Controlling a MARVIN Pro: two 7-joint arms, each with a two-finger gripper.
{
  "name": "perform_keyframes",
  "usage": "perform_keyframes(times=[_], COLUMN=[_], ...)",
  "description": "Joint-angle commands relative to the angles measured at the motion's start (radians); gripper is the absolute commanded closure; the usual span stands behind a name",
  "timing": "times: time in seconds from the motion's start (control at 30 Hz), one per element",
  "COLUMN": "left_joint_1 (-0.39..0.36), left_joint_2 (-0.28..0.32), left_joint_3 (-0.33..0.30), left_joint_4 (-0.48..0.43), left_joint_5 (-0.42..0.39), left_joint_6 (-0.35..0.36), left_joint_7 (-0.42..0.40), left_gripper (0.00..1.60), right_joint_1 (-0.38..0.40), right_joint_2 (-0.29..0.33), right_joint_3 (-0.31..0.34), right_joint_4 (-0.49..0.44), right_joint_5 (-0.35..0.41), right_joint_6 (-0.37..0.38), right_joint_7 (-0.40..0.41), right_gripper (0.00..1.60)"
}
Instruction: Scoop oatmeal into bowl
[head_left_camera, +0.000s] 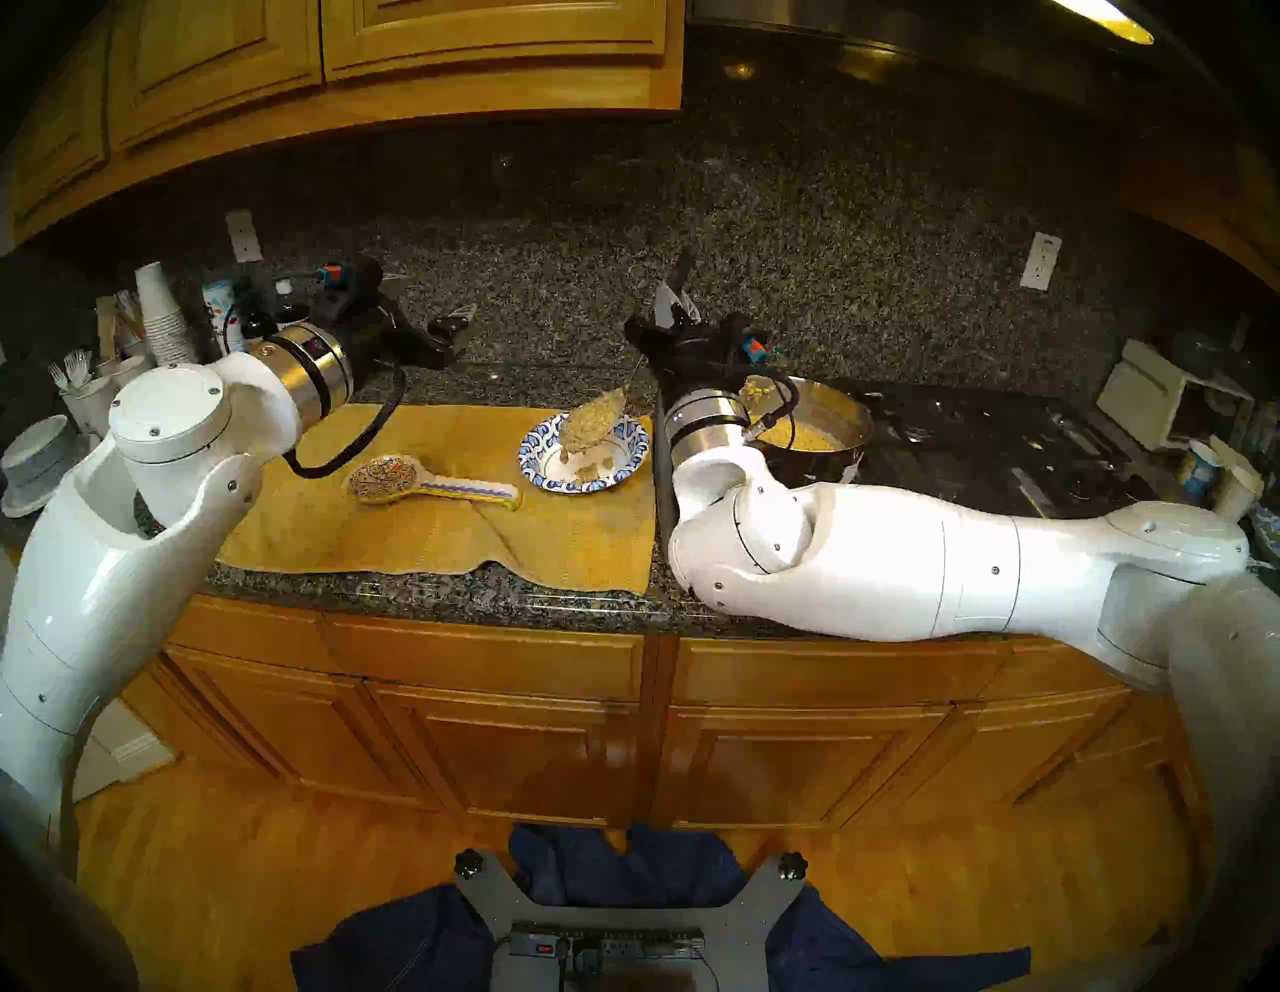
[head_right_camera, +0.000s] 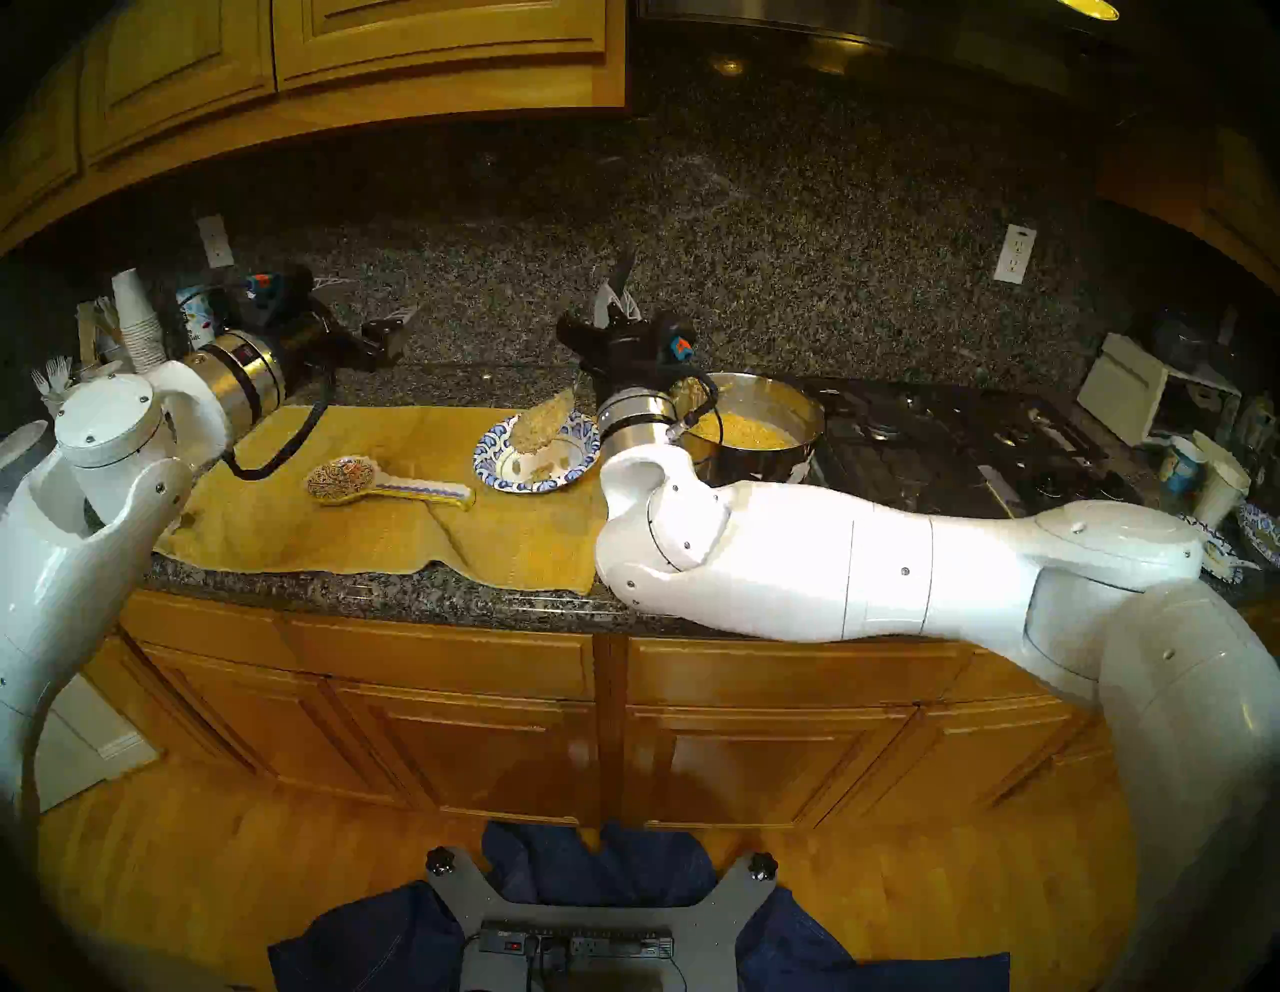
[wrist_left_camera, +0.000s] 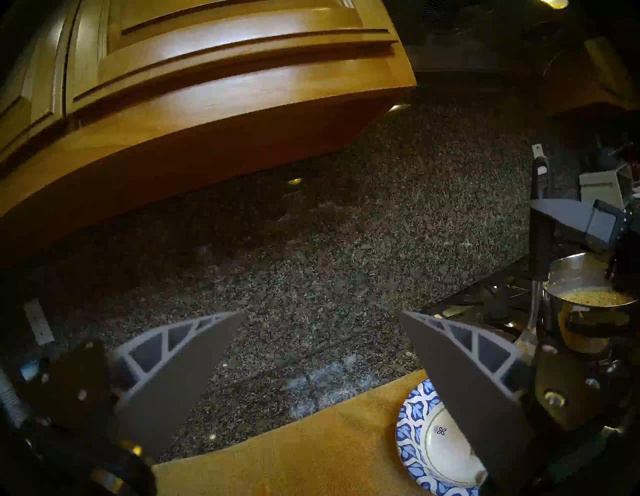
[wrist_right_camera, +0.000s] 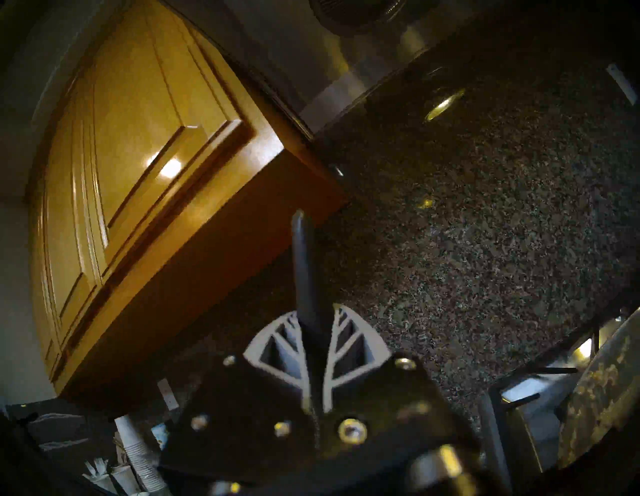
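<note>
Right tool (wrist_right_camera: 313, 350) pinches the spoon (head_left_camera: 596, 415) handle, oatmeal (head_left_camera: 589, 421) sliding toward bowl (head_left_camera: 627, 465). Left tool (wrist_left_camera: 320, 350) spread, idle. Risk: sticky clump drops on rim or towel (head_left_camera: 429, 533) if tilt overshoots.

Sitting on the bench (head_left_camera: 429, 596) are one blue-and-white bowl (head_left_camera: 627, 450), one steel pot (head_left_camera: 841, 412), one painted spoon rest (head_left_camera: 429, 485), one yellow cloth (head_left_camera: 346, 540) and one stack of paper cups (head_left_camera: 163, 319), while two wall outlets (head_left_camera: 1040, 260) are showing behind.
</note>
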Motion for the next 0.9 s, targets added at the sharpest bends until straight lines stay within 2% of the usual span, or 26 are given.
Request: perform_keyframes(times=[0.0, 0.23, 0.53, 0.87], left_joint_1=[-0.031, -0.031, -0.031, -0.031], left_joint_2=[0.001, 0.002, 0.003, 0.004], left_joint_3=[-0.021, -0.021, -0.02, -0.019], left_joint_4=[-0.014, -0.014, -0.014, -0.014], left_joint_5=[0.002, 0.001, 0.001, 0.0], left_joint_6=[-0.02, -0.022, -0.024, -0.026], left_joint_7=[-0.002, -0.002, -0.002, -0.001], left_gripper=[0.0, 0.0, 0.0, 0.0], right_joint_1=[0.012, 0.003, -0.004, -0.032], right_joint_2=[-0.056, -0.067, -0.066, -0.075], right_joint_3=[0.057, 0.063, 0.007, 0.012], right_joint_4=[0.056, 0.111, 0.156, 0.174], right_joint_5=[-0.023, -0.053, -0.204, -0.303], right_joint_6=[0.004, 0.013, 0.033, 0.047], right_joint_7=[-0.114, -0.116, -0.097, -0.127], right_gripper=[1.6, 1.6, 1.6, 1.6])
